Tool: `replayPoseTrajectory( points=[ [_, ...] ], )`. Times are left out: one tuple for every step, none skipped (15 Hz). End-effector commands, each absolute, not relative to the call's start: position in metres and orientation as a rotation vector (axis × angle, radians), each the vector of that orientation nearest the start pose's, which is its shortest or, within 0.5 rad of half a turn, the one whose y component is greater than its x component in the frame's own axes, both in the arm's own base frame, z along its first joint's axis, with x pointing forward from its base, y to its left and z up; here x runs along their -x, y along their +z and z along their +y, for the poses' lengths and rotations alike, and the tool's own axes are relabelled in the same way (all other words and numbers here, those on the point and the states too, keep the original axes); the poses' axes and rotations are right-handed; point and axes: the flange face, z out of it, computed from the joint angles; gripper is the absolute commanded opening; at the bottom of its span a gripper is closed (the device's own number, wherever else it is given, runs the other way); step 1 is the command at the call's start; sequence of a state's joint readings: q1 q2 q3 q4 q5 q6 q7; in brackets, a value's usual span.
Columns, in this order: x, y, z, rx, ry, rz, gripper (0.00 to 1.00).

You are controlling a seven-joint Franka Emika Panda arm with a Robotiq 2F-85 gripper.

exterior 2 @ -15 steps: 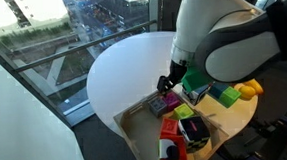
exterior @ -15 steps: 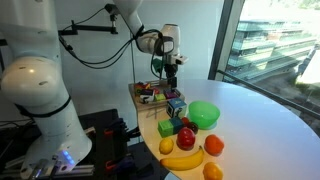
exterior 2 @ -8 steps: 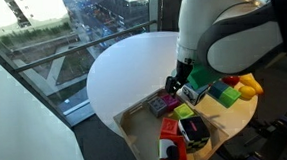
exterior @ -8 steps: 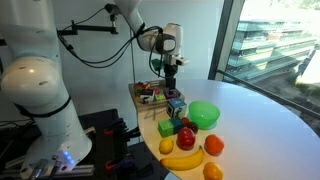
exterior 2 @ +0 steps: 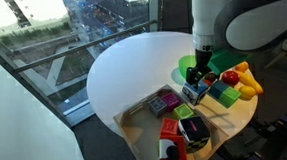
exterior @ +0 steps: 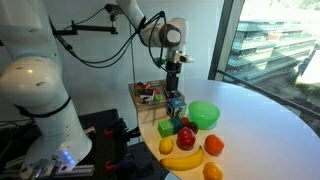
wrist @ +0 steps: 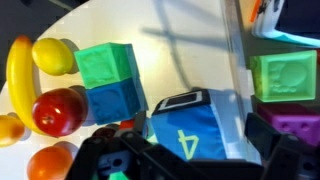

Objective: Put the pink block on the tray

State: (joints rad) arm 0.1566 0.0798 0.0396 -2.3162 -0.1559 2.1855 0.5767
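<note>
Since the frame a second earlier, the arm has lifted and swung away from the tray's open end toward the fruit. The claw [exterior 2: 200, 76] now hangs above the cluster of cubes instead of over the pink block [exterior 2: 163, 102]. The pink block sits low on the tray [exterior 2: 134, 121], apparently inside its rim near the end closest to the cubes, though the exterior view is too small to confirm the contact. In the wrist view the claw's dark fingers frame the bottom edge, spread wide with nothing pinched between them. Directly beneath is a blue cube marked with a 4 [wrist: 195, 125]. The pink block [wrist: 297, 126] shows at the right edge, off to one side of the claw and apart from it. A green cube [wrist: 105, 65] and a red apple [wrist: 57, 110] lie on the opposite side, on the white counter [exterior 2: 133, 66]. The placing looks done, and the claw has already moved away from the block's side.
</note>
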Motion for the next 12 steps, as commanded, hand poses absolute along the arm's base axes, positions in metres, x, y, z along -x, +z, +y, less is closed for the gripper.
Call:
replayPoseTrajectory(
  points=[
    [-0.469,0.309,0.058,3.341,0.306,0.539,1.0],
    [-0.466,0.311,0.049,3.351,0.331,0.554,1.0],
    [-0.461,0.314,0.039,3.358,0.364,0.565,1.0],
    [-0.457,0.317,0.03,3.364,0.396,0.575,1.0],
    [-0.452,0.321,0.022,3.363,0.429,0.578,1.0],
    [-0.447,0.325,0.015,3.362,0.456,0.578,1.0],
    [-0.442,0.329,0.007,3.356,0.479,0.571,1.0],
    [-0.438,0.333,0.0,3.348,0.505,0.562,1.0],
    [-0.432,0.339,-0.007,3.342,0.52,0.546,1.0],
    [-0.428,0.343,-0.014,3.338,0.53,0.533,1.0],
    [-0.423,0.349,-0.021,3.333,0.53,0.517,1.0],
    [-0.418,0.355,-0.027,3.328,0.528,0.501,1.0]
  ],
)
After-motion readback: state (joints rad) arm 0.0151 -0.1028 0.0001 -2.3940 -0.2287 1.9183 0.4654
